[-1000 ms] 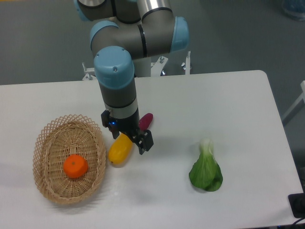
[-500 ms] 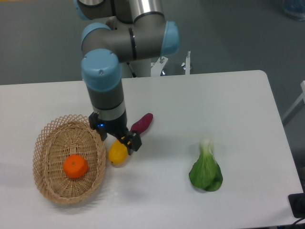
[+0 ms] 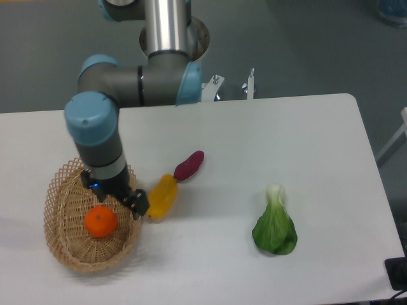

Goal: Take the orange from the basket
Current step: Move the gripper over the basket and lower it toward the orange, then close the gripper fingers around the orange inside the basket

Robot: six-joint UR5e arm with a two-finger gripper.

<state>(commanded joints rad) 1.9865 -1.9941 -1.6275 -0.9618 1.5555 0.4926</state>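
Observation:
The orange (image 3: 101, 222) lies in the middle of the oval wicker basket (image 3: 58, 188) at the left of the white table. My gripper (image 3: 114, 194) hangs over the basket's right half, well above and behind the orange, its jaws spread apart with nothing between them. One dark fingertip (image 3: 138, 204) shows over the basket's right rim; the other is mostly hidden under the wrist. The fingers do not touch the orange.
A yellow elongated fruit (image 3: 163, 196) lies just right of the basket, close to the visible fingertip. A small purple vegetable (image 3: 189, 165) sits behind it. A green leafy vegetable (image 3: 275, 229) lies at the right. The arm's base (image 3: 168, 38) stands behind the table.
The arm has swung left, carrying the gripper from above the yellow fruit to over the basket beside the orange. The jaws stayed apart. No object has moved.

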